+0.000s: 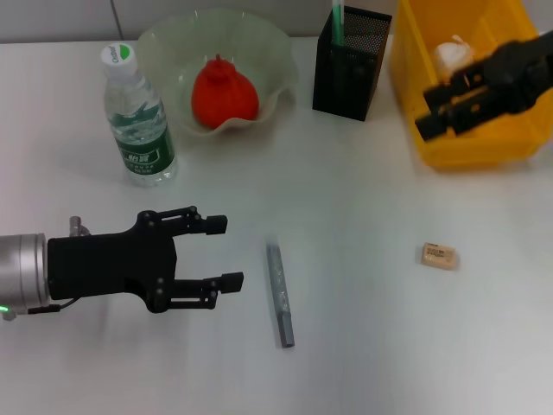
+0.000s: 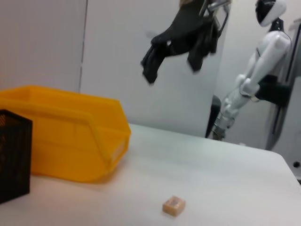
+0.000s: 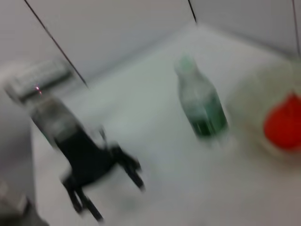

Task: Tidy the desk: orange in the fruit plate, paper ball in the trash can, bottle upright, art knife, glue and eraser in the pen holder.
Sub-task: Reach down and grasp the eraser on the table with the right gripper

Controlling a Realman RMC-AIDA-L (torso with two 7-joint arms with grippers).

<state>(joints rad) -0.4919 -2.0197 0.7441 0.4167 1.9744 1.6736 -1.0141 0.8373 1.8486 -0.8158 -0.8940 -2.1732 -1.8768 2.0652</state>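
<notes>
- Hovering low over the counter [image 1: 363, 363], the left gripper [image 1: 229, 252] has its jaws apart and nothing between them.
- Just beyond those jaws, on the side they face, lies the art knife [image 1: 281, 294], flat on the counter and not touched.
- Farther out past the knife, well apart from the left jaws, the eraser [image 1: 439, 256] lies flat on the counter.
- Behind the left gripper the bottle [image 1: 136, 117] stands upright, and beside it the fruit plate [image 1: 173, 43] holds the orange [image 1: 224, 92].
- The right gripper [image 1: 436, 112] hangs above the trash can [image 1: 484, 147] with its jaws apart.
- Below those jaws the paper ball [image 1: 451, 56] lies inside the trash can.
- Beside the trash can, toward the fruit plate, stands the pen holder [image 1: 350, 65], with the glue [image 1: 338, 22] sticking up out of one corner.
</notes>
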